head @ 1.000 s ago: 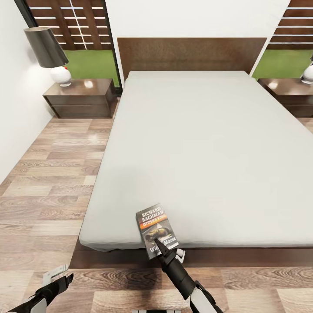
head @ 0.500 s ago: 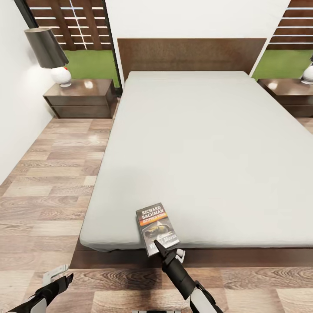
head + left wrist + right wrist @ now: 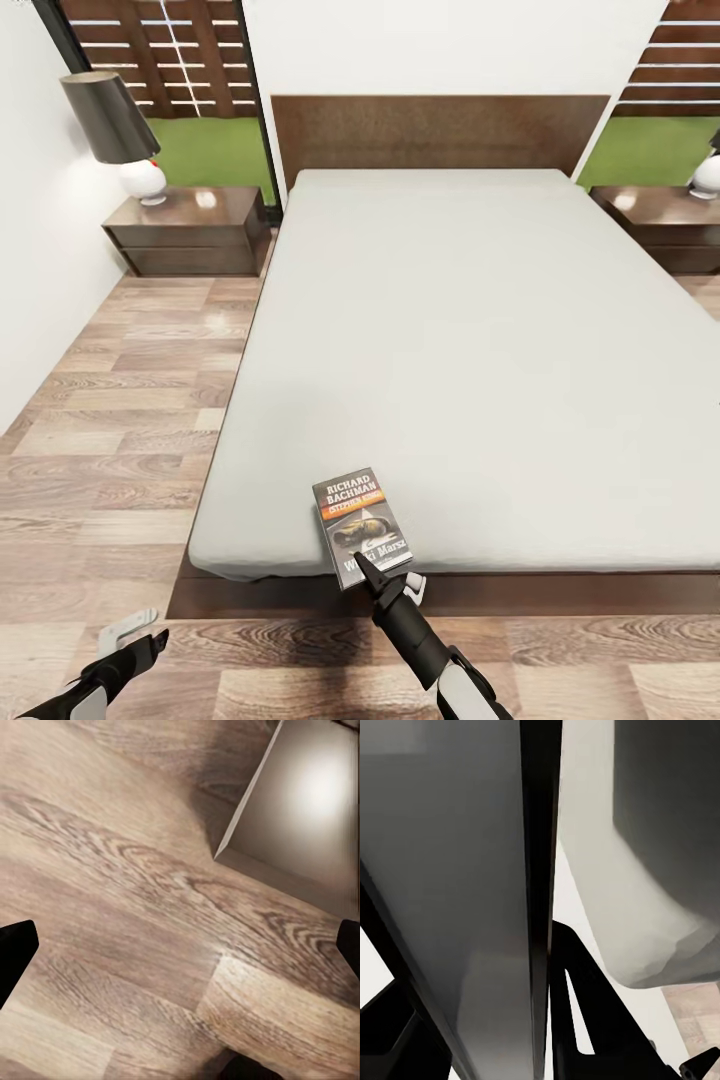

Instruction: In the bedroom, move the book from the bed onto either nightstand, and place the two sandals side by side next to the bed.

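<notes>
Since half a second ago the whole head view has slid slightly, so the headboard and nightstands sit a touch lower; that is the camera moving. The book (image 3: 363,526) is held above the foot edge of the bed (image 3: 480,340), and the right gripper (image 3: 368,572) still sits at the book's near edge.

The mattress is a plain, matte grey-white slab with rounded corners on a dark brown wooden platform. The floor (image 3: 110,470) is grey-brown wood plank with a visible grain. The left nightstand (image 3: 187,228) is glossy dark wood and carries a lamp (image 3: 112,120) with a dark conical shade on a round white base.

The book is a thin paperback held in the air, dark cover up. The right fingers appear nearly closed on its near edge, one dark fingertip lying over the cover. The left gripper (image 3: 140,640) hangs low beside the bed's foot, fingers (image 3: 16,952) spread wide, holding nothing.
</notes>
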Robot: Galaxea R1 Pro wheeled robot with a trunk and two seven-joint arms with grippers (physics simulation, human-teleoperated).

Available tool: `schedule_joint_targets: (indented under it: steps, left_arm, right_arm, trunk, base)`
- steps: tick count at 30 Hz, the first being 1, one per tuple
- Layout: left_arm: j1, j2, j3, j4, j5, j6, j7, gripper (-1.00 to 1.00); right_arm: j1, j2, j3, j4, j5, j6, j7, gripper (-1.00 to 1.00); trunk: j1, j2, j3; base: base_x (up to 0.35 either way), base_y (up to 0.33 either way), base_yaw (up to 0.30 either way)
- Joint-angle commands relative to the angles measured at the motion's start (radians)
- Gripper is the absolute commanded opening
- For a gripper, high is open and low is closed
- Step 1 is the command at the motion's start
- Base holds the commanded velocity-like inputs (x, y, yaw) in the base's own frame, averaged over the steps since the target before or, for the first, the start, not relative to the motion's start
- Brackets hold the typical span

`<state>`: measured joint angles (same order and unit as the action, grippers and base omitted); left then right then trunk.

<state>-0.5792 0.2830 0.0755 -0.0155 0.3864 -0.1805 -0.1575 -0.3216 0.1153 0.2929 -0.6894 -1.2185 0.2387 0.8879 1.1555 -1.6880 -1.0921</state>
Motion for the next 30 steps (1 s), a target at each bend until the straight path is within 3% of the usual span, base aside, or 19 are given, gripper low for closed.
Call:
schedule_joint_targets:
  steps: [1, 30]
  left_arm:
    - [-0.001, 0.0, 0.007, 0.002, 0.002, -0.002, -0.007, 1.0]
    - [-0.001, -0.008, 0.006, 0.002, 0.002, -0.002, -0.007, 1.0]
  right_arm:
    - [0.0, 0.0, 0.002, 0.001, -0.01, 0.009, 0.002, -1.0]
    - [0.0, 0.0, -0.003, -0.014, -0.003, 0.016, -0.009, -1.0]
  trunk:
    - [-0.004, 0.007, 0.003]
    - [-0.115, 0.21, 0.094]
  base:
    - [0.0, 0.0, 0.0]
    - [0.0, 0.0, 0.0]
